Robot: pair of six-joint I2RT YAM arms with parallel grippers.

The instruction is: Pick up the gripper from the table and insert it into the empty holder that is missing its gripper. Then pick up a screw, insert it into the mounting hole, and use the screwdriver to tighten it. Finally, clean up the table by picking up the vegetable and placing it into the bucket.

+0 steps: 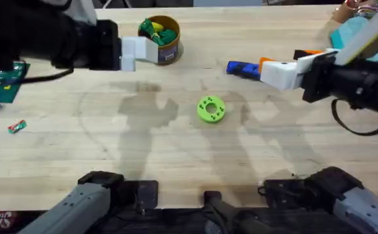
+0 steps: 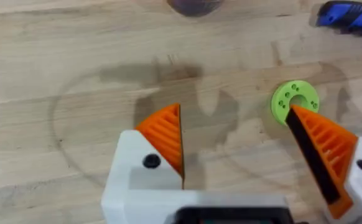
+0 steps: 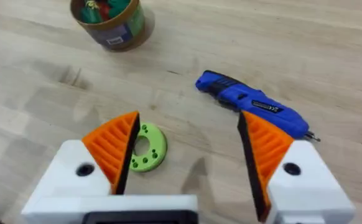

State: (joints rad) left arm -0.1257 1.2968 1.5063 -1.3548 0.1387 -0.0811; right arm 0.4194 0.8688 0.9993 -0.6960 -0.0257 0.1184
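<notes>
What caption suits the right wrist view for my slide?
Open right hand above the table, blue screwdriver and green disc ahead, bucket beyond.

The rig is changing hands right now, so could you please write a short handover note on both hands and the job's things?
Left hand: open, empty, near the bucket.
Right hand: open, empty, by the screwdriver.
Screwdriver lies on the table, untouched. Green disc sits mid-table.
Bucket already holds toy foods; whether the vegetable is among them is unclear.
Done: nothing confirmed.
Left: mounting, screw, tightening, checking cleanup.
</notes>
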